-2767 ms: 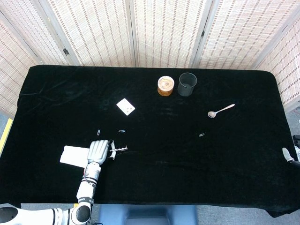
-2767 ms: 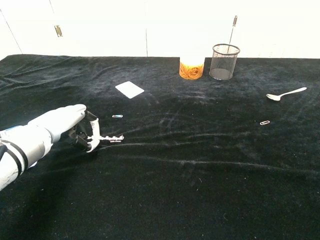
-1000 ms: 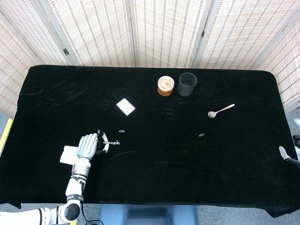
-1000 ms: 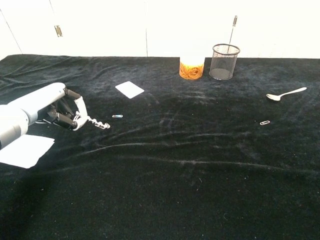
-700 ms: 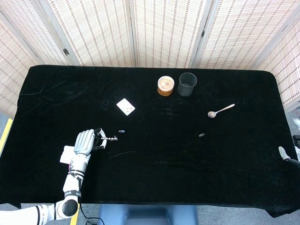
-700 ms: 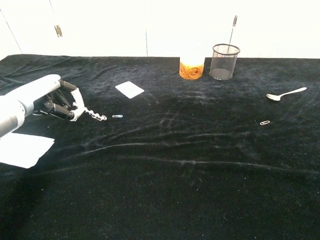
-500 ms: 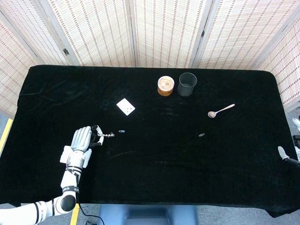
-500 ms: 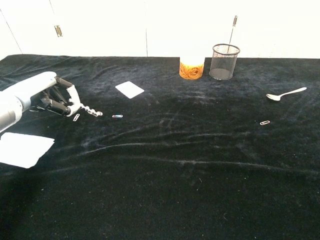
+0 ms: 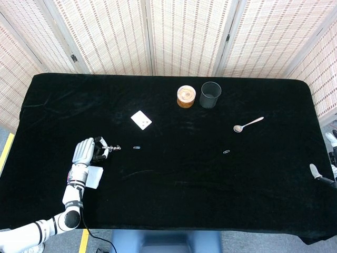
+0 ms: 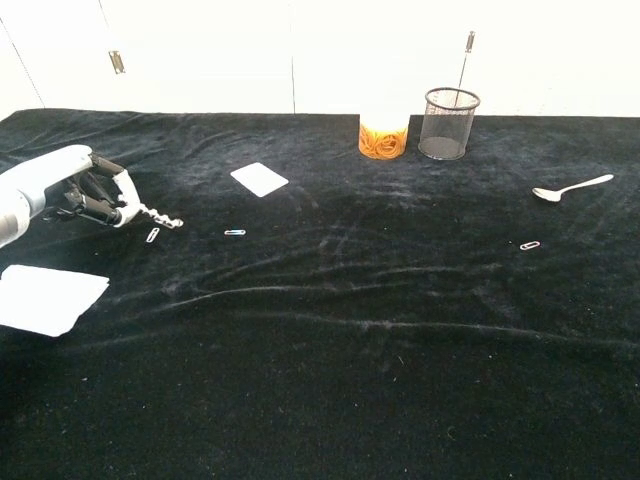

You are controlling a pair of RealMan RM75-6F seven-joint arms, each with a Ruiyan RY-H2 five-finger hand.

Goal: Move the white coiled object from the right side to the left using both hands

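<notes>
While the left hand (image 9: pixel 84 152) curls its fingers around one end of the coil (image 10: pixel 158 216), the rest of that white spiral juts out past the fingertips toward the table's middle, low over the black cloth (image 9: pixel 174 174). Just beyond the coil's free end lie two paper clips (image 10: pixel 152 235), one nearly under it and the other a little farther on. Near the wrist rests a white sheet (image 10: pixel 45 298). Farther ahead of the hand lies a white card (image 9: pixel 140 119). At the frame's right edge only a bit of the right hand (image 9: pixel 316 173) shows; I cannot tell its state.
</notes>
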